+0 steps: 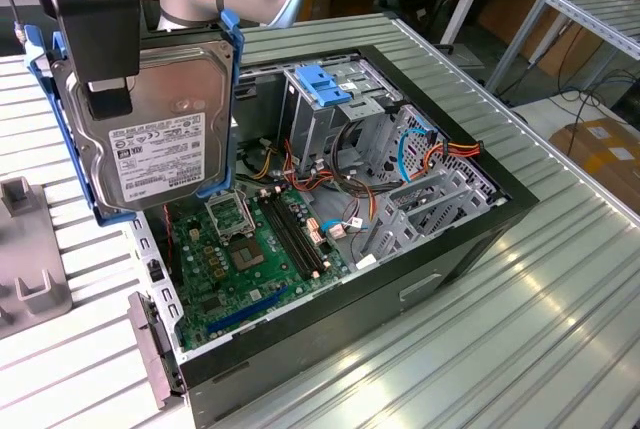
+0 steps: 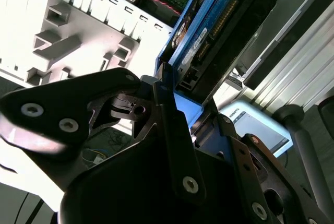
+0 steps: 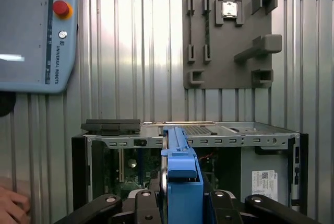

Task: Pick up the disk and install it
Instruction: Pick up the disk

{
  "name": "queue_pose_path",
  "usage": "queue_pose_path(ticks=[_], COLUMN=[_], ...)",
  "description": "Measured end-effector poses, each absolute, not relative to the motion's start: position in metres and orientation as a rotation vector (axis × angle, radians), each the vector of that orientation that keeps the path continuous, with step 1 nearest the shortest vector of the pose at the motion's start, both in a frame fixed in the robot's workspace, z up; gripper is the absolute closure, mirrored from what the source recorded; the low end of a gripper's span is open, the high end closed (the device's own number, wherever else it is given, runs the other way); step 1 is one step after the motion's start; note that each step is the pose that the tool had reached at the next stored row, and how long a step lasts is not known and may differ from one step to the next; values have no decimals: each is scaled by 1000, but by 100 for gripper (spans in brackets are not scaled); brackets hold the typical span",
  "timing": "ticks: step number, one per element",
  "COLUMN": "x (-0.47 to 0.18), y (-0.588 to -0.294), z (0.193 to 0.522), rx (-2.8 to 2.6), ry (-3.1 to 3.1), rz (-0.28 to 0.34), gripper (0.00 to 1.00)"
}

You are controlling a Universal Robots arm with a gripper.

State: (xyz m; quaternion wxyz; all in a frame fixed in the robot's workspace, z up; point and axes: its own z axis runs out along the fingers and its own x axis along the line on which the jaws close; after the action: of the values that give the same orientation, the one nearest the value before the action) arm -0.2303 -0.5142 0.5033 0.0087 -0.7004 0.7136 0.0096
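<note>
Ribbed metal worktop point(image 1: 520, 329) carries an open computer case point(image 1: 460, 249) lying on its side, with its motherboard point(image 1: 250, 249) and drive bay point(image 1: 318, 124) exposed. The claw point(image 1: 105, 99) is clenched on the disk point(image 1: 160, 134), which hangs in the air at the exterior view's left. It stands nearly upright with its label facing the camera, apart from the bay. In the first wrist view the disk point(image 3: 180, 166) shows edge-on, lined up over the case. By my judgement, the carry wants a firm, steady grip on the blue rails and a path above the case wall and the loose cables point(image 1: 420, 149). The rails should be squared to the bay's opening before any descent.
</note>
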Motion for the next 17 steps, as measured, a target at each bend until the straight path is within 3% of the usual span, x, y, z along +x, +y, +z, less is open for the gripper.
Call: queue_pose_path(ticks=[17], x=[-225], y=[-518], z=[503], rx=[-2188], ry=[2230], rz=[30], gripper=[63])
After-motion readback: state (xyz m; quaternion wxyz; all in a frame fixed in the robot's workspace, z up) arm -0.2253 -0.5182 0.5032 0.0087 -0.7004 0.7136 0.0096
